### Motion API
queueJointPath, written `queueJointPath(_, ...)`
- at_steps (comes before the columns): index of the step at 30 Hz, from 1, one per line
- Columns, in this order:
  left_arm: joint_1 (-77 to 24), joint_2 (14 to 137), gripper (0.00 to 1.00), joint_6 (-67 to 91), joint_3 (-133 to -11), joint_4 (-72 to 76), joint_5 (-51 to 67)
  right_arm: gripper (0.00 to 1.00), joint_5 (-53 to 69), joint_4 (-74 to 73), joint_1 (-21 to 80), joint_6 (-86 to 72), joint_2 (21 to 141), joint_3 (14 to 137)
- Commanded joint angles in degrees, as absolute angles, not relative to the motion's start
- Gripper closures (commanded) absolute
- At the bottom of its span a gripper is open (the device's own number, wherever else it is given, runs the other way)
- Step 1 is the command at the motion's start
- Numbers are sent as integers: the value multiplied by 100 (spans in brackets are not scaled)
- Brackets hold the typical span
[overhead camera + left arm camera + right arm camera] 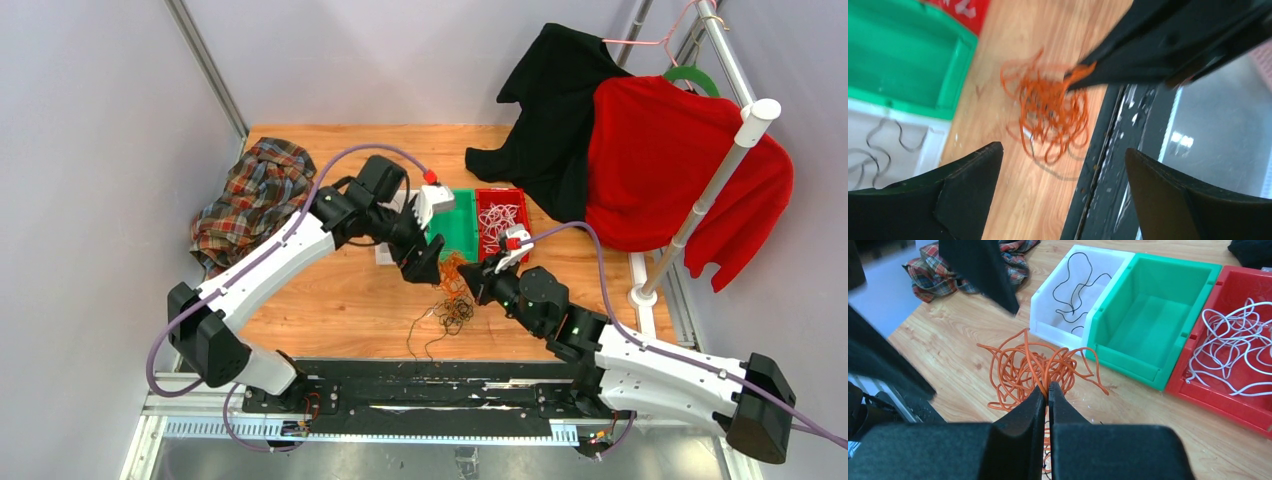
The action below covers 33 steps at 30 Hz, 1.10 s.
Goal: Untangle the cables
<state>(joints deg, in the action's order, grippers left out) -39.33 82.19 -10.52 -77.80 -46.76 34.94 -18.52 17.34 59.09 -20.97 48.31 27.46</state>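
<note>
A tangle of orange cable [1035, 367] hangs from my right gripper above the wooden table in front of the bins; it also shows in the top view [455, 270] and the left wrist view [1048, 110]. My right gripper [1048, 390] is shut on strands of the orange cable. My left gripper [1063, 170] is open and empty, hovering just left of the tangle [425, 262]. A black cable tangle [452, 312] lies nearer the arms. One black cable [1075, 290] lies in the white bin. White cables [1235, 347] fill the red bin.
White bin [1045, 305], green bin [1148, 365] and red bin [1218, 395] stand side by side behind the tangle. A plaid cloth [252, 195] lies at the table's left. Black and red garments [660, 160] hang on a rack at right.
</note>
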Motion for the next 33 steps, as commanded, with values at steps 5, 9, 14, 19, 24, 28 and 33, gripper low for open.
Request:
queueJointPath(5,-3568,8613,16,-80,-8371,-3738,4623,99,-1503,1699,5862,-1940,4938,3001)
queueJointPath(9,-3568,8880,22,-254,-8213,-3909,4519,99,-1403,1732,5862,-1899,5023,3076)
queueJointPath(14,-3568,9183,33,-244,-8223,-3969,4497,99,-1327,1731,5862,-1871,5143,3169)
queueJointPath(19,-3568,9307,57,-207,-8323,-3968,4628,99,-1364,1746,5862,-1861,5170,3173)
queueJointPath(24,-3568,9268,86,-270,-8382,-4069,4566,99,-1371,1752,5862,-1854,5216,3152)
queueJointPath(28,-3555,9194,99,-354,-8431,-4164,4535,99,-1330,1765,5862,-1856,5254,3130)
queueJointPath(33,-3481,9162,99,-476,-8704,-4408,4605,100,-1301,1739,5867,-1901,5216,3056)
